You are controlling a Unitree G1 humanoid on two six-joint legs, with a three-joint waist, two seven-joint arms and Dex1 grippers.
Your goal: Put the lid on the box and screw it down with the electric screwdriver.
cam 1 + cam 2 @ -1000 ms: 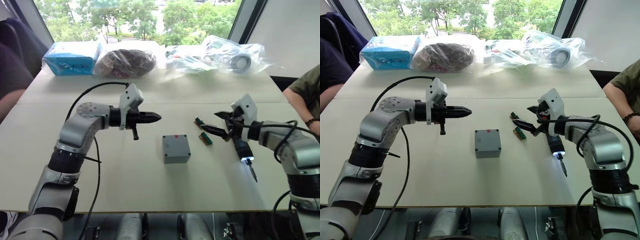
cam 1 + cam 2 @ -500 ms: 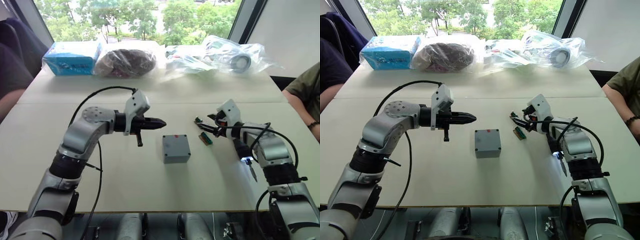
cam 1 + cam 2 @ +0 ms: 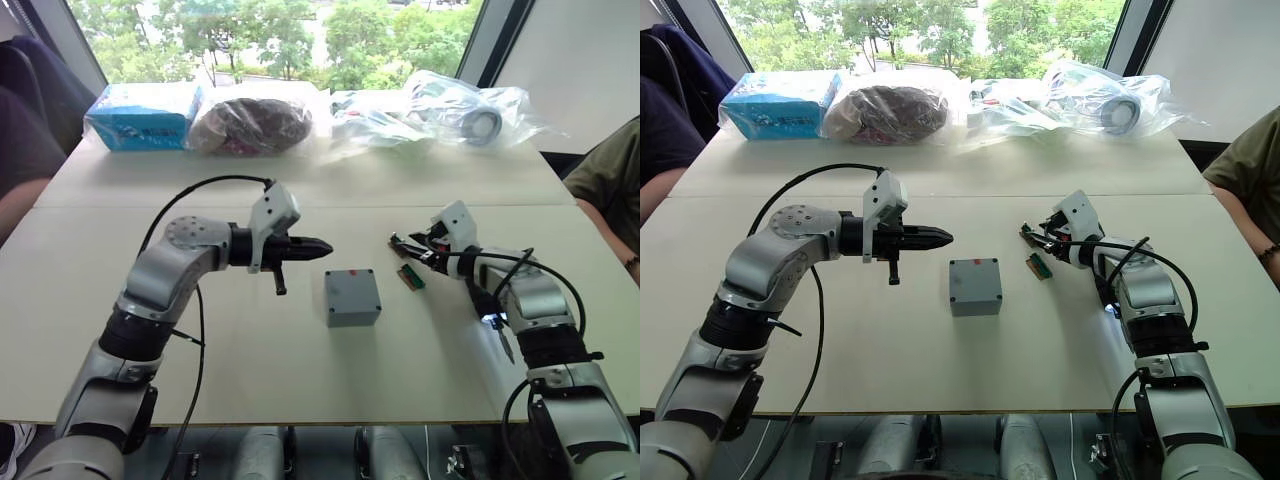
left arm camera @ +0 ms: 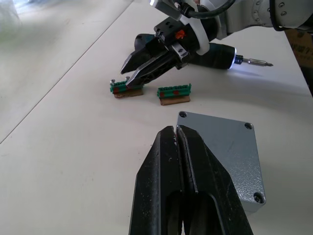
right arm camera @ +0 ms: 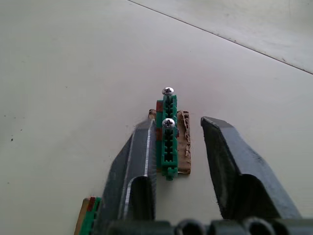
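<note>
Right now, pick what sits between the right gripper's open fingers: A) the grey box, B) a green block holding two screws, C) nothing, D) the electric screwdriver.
B: the right gripper straddles a green block carrying two screws, its fingers apart.

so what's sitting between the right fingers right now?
A green block holding two upright screws, on a brown backing. The right gripper is open around it, one finger at its side; right wrist view shows it.
</note>
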